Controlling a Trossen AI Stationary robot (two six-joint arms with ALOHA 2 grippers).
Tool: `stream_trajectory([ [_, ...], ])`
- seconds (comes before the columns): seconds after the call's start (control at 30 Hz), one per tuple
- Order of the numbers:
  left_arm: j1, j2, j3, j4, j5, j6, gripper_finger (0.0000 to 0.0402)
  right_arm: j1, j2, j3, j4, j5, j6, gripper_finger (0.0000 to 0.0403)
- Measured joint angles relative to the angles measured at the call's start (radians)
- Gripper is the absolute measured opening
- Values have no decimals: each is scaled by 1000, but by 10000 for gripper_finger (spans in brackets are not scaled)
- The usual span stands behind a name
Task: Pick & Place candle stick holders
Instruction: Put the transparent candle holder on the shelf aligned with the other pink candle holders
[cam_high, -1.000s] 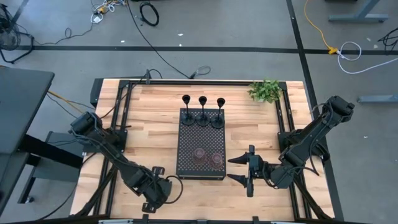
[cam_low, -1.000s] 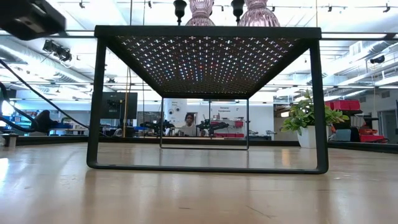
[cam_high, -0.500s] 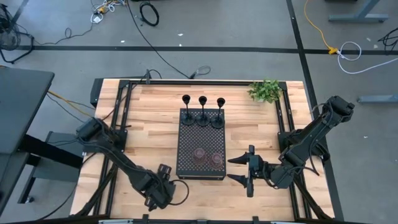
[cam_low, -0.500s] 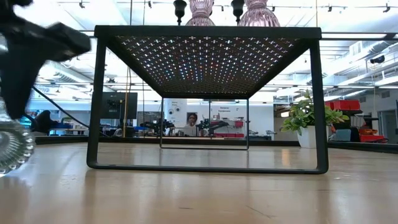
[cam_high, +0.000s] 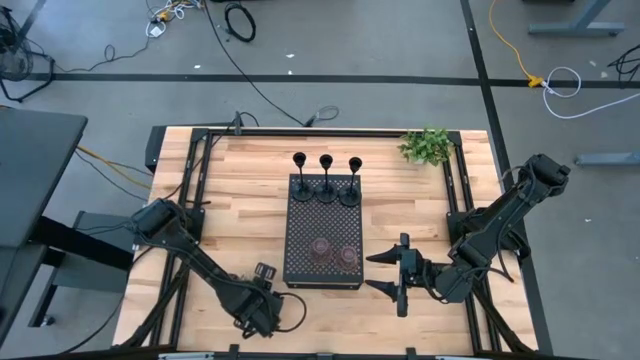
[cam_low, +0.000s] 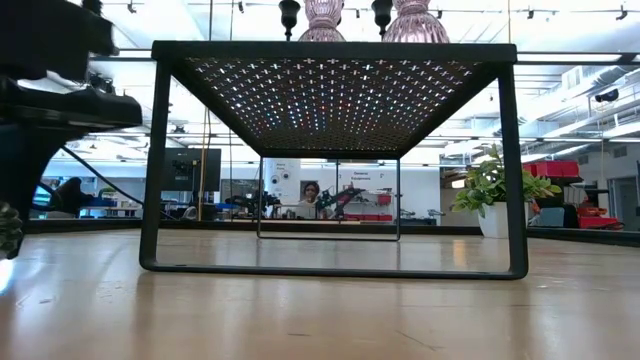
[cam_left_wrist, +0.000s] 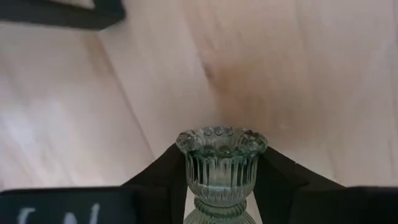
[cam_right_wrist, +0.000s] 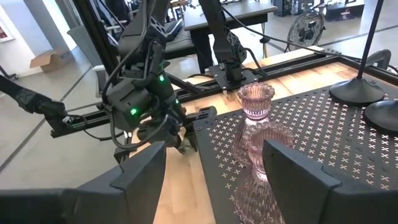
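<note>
5 holders are already standing on the black tray: 3 slim black candle stick holders along its far edge and 2 pinkish glass holders near its front. The 6th, the green glass holder, is sitting between the left gripper's dark fingers just off the tray's front left corner. The fingers are flanking its ribbed cup on both sides; whether they are actually clamping it or just bracketing it, I cannot tell.

This ribbed glass is looking rigid, fairly dense and slick, with a scalloped rim likely to chip, so a hard squeeze or a knock against the tray's metal frame is worth avoiding. The narrow waist below the cup is probably the safest grip, since the flare above would be stopping it sliding down.

The right gripper is waiting beside the tray's front right corner, fingers spread wide and holding nothing.
</note>
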Motion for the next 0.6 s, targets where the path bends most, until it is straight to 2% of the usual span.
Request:
stream_trajectory([
  [0.33,-10,-5,14,-55,18,-105,138,0,0,0,1,-1,0,263],
  [0.5,-38,-10,73,-104,16,-131,138,0,0,0,1,-1,0,263],
  [0.6,-67,-30,122,-114,-21,-140,138,0,0,0,1,-1,0,263],
])
